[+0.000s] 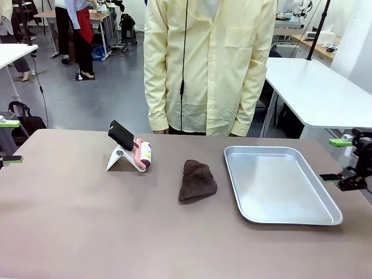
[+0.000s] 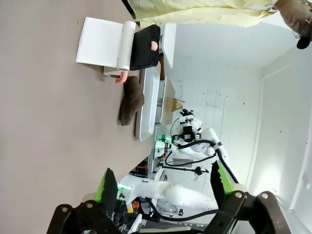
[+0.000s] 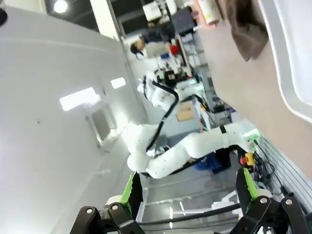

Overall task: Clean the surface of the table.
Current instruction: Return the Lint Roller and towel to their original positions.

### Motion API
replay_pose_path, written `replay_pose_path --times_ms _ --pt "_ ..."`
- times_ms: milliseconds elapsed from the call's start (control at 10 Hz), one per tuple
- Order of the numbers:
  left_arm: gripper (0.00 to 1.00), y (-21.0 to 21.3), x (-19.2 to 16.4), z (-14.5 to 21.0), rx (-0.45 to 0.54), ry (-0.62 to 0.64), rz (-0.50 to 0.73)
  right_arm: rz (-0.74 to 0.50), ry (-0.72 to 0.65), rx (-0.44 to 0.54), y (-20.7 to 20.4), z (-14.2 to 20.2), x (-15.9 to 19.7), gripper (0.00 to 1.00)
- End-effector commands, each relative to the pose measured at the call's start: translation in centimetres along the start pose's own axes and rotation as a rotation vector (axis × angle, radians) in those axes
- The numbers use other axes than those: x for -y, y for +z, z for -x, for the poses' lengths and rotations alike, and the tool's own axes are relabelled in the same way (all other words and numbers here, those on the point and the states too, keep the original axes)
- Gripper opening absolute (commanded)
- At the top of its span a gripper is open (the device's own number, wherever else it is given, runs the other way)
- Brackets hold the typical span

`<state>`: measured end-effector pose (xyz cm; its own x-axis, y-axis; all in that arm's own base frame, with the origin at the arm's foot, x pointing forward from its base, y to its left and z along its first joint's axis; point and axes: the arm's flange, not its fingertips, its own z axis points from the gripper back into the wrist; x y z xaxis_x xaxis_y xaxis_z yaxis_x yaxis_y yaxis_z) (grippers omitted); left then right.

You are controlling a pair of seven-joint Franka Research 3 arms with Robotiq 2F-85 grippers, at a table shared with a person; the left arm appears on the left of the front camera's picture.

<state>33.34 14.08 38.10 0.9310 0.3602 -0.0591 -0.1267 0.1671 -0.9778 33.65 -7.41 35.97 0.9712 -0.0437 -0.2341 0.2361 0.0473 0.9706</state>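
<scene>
The table (image 1: pixel 87 221) has a wide taupe top. A crumpled dark brown cloth (image 1: pixel 196 180) lies near its middle. My left gripper (image 1: pixel 8 141) hovers open at the table's far left edge, its green pads apart and nothing between them. My right gripper (image 1: pixel 335 160) stands open past the right edge, beside the tray. The left wrist view looks along the table (image 2: pixel 48 122) between the open fingers of the left gripper (image 2: pixel 163 185) toward the cloth (image 2: pixel 130 100). In the right wrist view the right gripper (image 3: pixel 190 190) is open, with the cloth (image 3: pixel 246 24) far off.
A roller with a black handle (image 1: pixel 131 148) rests on a white stand left of the cloth. A silver metal tray (image 1: pixel 325 216) lies at the right. A person in a yellow shirt (image 1: pixel 209 64) stands at the far edge. A white table (image 1: pixel 319 87) stands behind at right.
</scene>
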Motion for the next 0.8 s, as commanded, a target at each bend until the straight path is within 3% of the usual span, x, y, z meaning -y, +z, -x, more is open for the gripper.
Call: replay_pose_path --times_ms 0,100,700 --pt "1.00 0.5 -0.6 0.3 -0.029 -0.025 0.023 -0.067 0.052 0.049 0.3 -0.5 1.6 1.00" --pt "1.00 0.0 -0.3 -0.3 -0.030 -0.003 0.007 0.000 0.000 0.000 0.0 0.0 0.0 1.00" --pt "1.00 0.4 -0.3 0.2 -0.004 0.002 0.010 0.000 0.000 0.000 0.0 0.0 0.0 1.00"
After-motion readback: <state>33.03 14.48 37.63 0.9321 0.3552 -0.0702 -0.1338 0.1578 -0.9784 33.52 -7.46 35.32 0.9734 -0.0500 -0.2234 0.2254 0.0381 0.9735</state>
